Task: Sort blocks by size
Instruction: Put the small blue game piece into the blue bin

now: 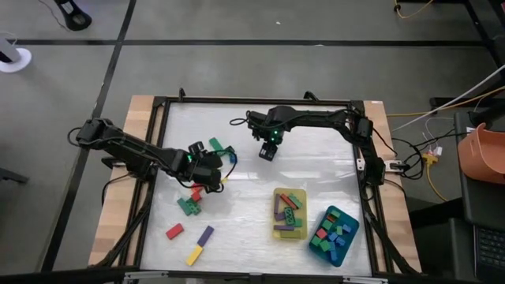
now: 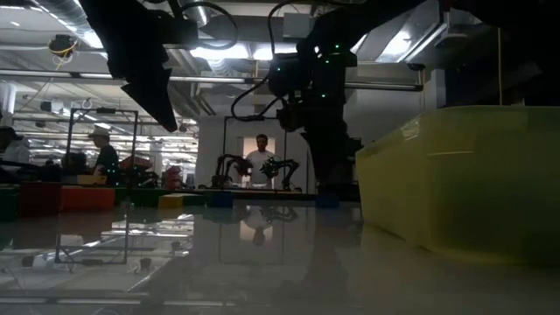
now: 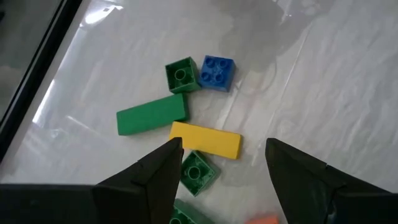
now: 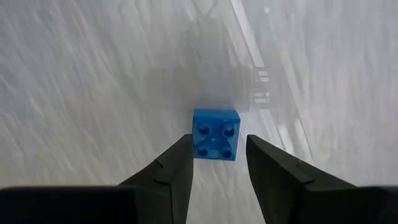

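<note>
The right gripper [image 4: 217,167] stands with fingers apart above a square, four-studded blue brick [image 4: 216,134] on the glossy, wrinkled table [image 4: 93,74]. The left gripper [image 3: 224,168] gapes wide above a smooth yellow bar [image 3: 206,139].

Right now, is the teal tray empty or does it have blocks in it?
It has blocks in it. The high view shows the teal tray holding a heap of green, blue and red blocks.

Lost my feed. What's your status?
Left gripper open over loose blocks. Right gripper open, jaws above blue block. Nothing in the way.
</note>
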